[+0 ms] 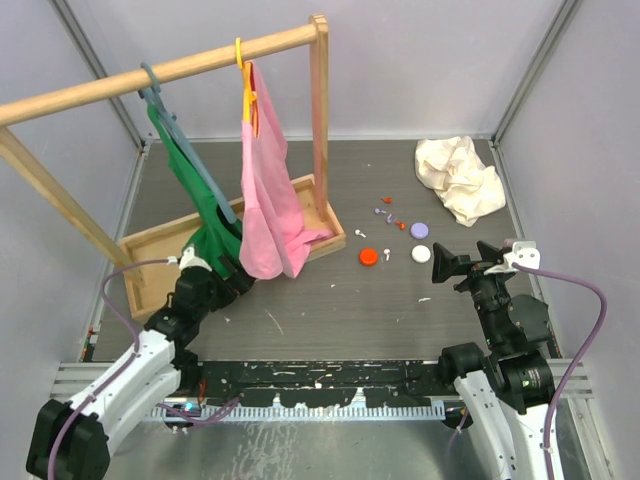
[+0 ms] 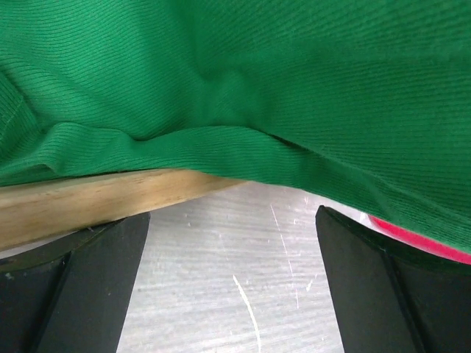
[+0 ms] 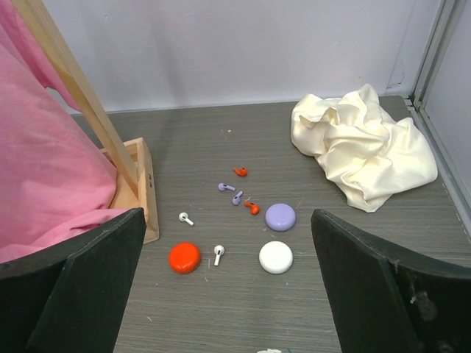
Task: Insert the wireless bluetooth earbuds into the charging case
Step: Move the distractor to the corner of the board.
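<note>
Earbuds (image 3: 237, 197) lie scattered beside the lilac case (image 3: 280, 216), dead ahead of the right gripper (image 1: 445, 268), which gapes wide and empty; the left arm (image 1: 160, 340) sits well apart from that case.

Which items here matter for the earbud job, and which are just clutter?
For the job:
- red case, lilac case, white case
- red earbuds, lilac earbuds, white earbuds, all loose outside the cases

Lying about:
- cream cloth
- pink garment, green garment
- wooden rack
</note>
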`<act>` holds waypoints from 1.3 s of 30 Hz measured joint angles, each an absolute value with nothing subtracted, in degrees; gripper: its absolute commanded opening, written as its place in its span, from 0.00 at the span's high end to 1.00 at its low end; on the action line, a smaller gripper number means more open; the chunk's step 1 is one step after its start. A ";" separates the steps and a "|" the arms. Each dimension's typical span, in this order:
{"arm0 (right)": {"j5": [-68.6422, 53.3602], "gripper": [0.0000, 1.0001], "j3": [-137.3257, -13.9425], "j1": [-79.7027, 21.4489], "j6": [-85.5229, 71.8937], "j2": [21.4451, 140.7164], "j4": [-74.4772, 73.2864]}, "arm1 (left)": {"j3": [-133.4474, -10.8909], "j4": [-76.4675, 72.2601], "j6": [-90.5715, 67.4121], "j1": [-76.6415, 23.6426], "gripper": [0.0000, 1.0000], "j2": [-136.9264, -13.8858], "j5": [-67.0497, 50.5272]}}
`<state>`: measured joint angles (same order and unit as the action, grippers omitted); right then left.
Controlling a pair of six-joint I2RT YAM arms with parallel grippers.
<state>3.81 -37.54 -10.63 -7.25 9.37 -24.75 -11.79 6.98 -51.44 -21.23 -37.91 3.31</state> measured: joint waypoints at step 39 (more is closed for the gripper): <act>3.31 0.00 -37.28 -10.63 -7.25 10.20 -24.45 | -25.41 -48.77 -39.31 -16.36 0.02 -94.70 16.84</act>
<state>3.31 -37.28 -10.63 -7.25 10.20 -24.45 -25.41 -48.77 -39.31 -16.36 -94.70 16.84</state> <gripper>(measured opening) 0.999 0.979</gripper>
